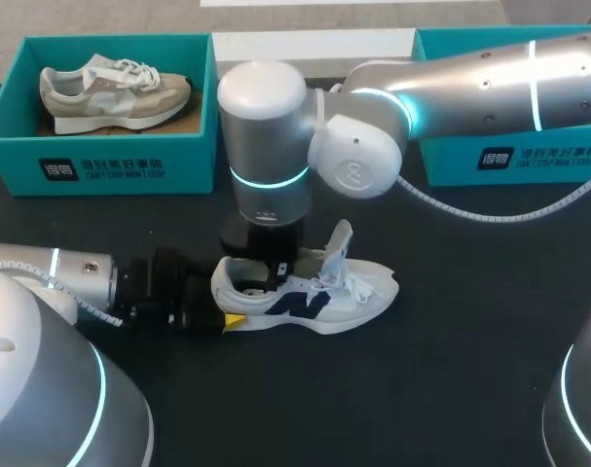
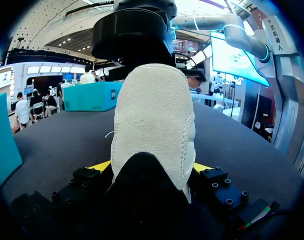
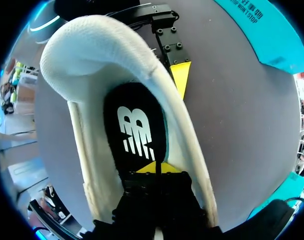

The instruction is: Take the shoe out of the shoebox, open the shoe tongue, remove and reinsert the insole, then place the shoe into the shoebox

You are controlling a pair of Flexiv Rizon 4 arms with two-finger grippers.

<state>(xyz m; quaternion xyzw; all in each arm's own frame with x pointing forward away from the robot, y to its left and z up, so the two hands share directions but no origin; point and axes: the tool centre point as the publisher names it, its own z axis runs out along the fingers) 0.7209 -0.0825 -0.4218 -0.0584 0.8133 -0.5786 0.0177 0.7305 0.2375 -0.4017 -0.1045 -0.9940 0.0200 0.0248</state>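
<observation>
Table (image 1: 470,379), centre: 1 shoe (image 1: 358,292); left gripper (image 2: 150,170) clamped on its heel, right gripper (image 3: 159,170) inside its opening. Behind: left shoebox (image 1: 100,161) holding 2nd shoe (image 1: 115,92); right shoebox (image 1: 529,161).

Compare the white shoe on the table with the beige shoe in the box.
The white shoe lies on the table, heel clamped by the left gripper; the beige shoe sits untouched in the shoebox. The white shoe's tongue stands up; the beige shoe's lies flat. Both are laced sneakers.

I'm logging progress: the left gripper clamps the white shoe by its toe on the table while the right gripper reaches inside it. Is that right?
Not quite. The left gripper clamps the white shoe by its heel, not its toe, as the left wrist view shows. The right gripper does reach inside it, on the table.
</observation>
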